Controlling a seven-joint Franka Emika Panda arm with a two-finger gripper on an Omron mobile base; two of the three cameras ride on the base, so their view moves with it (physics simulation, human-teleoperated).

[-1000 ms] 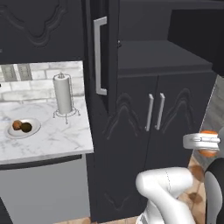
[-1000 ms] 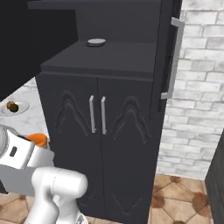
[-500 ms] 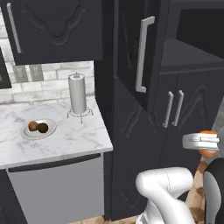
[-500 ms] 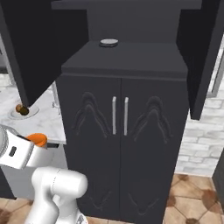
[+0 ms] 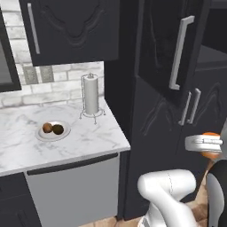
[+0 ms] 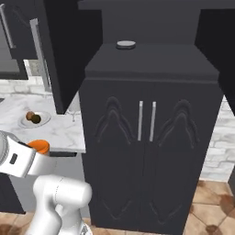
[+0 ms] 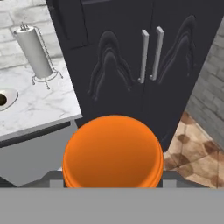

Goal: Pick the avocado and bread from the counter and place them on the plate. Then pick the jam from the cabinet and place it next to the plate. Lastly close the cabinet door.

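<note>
Jam (image 7: 113, 151), seen as a round orange-topped jar, sits clasped between the two dark finger tips of the gripper (image 7: 113, 181) in the hand view, low in front of the black cabinet (image 7: 131, 65) and its two short doors with paired pale handles (image 7: 149, 54). From the left base view the same orange jar shows at the end of the white arm (image 5: 168, 190), near the right edge, in front of the lower doors. From the right base view it shows just behind the white wrist at the lower left, in front of the edge of the counter (image 6: 59, 133). Avocado (image 5: 58, 129) and bread (image 5: 47, 128) lie side by side, touching, on the plate (image 5: 52, 135), which rests on the white marble worktop well apart from the gripper. A paper towel roll (image 5: 91, 94) stands upright in its wire holder behind the plate, near the tiled wall. Beside the counter, the cabinet door (image 5: 170, 48) with its long grey bar handle (image 5: 181, 52) stands swung open. On the shelf above the short doors, a small flat grey disc (image 6: 125, 44) lies alone.
</note>
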